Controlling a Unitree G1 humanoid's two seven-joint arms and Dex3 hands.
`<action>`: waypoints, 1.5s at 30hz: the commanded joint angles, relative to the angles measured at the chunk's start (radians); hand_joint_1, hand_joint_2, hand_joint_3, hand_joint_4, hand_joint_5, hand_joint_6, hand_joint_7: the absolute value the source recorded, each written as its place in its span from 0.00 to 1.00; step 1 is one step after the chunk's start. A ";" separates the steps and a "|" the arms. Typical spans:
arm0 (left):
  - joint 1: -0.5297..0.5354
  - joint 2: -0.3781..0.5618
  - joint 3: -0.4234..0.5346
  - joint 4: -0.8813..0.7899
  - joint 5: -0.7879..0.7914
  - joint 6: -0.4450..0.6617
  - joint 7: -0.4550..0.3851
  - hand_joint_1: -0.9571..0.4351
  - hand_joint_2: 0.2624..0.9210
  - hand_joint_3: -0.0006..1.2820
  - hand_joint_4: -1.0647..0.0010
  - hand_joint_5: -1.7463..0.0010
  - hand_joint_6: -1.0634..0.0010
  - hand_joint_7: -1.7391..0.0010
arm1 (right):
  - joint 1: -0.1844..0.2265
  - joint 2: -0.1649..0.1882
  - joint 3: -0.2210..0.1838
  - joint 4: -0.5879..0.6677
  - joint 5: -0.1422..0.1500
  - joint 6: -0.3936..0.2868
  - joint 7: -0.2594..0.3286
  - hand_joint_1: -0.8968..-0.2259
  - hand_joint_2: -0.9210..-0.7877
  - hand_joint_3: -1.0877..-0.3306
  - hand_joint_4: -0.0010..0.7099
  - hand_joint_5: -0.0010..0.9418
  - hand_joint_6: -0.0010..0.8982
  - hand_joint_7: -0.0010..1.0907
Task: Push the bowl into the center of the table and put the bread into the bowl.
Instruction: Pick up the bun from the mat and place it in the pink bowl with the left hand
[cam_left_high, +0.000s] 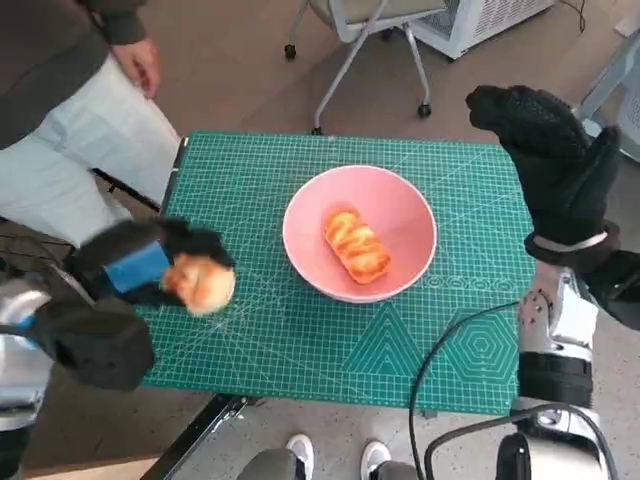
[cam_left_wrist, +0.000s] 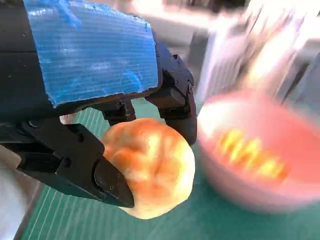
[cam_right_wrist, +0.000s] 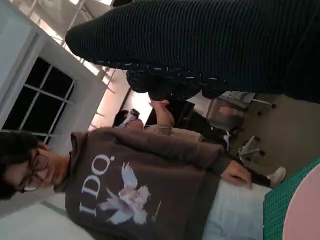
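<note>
1. Left hand (cam_left_high: 150, 268) holds a round bun (cam_left_high: 203, 284); in the left wrist view its black fingers (cam_left_wrist: 172, 100) wrap the bun (cam_left_wrist: 150, 172) from above and below, so the grip is closed on it. The bun hangs clear of the bench, near the green mat's (cam_left_high: 300, 340) edge on the left-hand side.
2. Bowl (cam_left_high: 400, 205), pink, sits about mid-mat, beyond the left fingers toward the right hand. One striped bread (cam_left_high: 356, 244) already lies inside it.
3. Right hand (cam_left_high: 555, 165) is raised off the bowl's far side, glove fingers loosely spread, holding nothing that the views show.
4. Risk: the bun is soft and bulges past the fingers; a squeeze could crush it, a slack grip could drop it short of the rim onto the mat.
5. Risk: a low approach could knock the near rim and shove the bowl off centre. Nothing steadies the bowl.
6. Risk: the bun could land on the bread inside and roll out.
7. Around: a person (cam_left_high: 70, 130) stands just past the bench edge on the left hand's side; a cable (cam_left_high: 450, 350) loops over the mat near the right forearm; a chair base (cam_left_high: 350, 60) stands beyond the bench. The path from fingers to bowl looks unobstructed.
</note>
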 joint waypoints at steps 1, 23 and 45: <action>-0.121 -0.043 -0.006 -0.012 -0.005 0.011 0.038 0.69 0.97 0.01 0.26 0.40 0.32 0.38 | 0.014 0.002 -0.001 0.003 -0.002 0.007 -0.002 0.35 0.00 0.51 0.24 0.00 0.06 0.36; -0.496 -0.370 -0.266 0.338 0.209 -0.084 0.265 0.69 0.99 0.02 0.28 0.32 0.33 0.44 | 0.037 0.000 0.001 -0.030 -0.004 0.014 -0.009 0.33 0.00 0.53 0.24 0.00 0.07 0.35; -0.583 -0.503 -0.391 0.775 0.256 -0.240 0.329 0.69 1.00 0.07 0.34 0.30 0.45 0.35 | 0.062 -0.008 -0.004 -0.061 -0.009 0.020 -0.034 0.34 0.00 0.56 0.25 0.00 0.09 0.32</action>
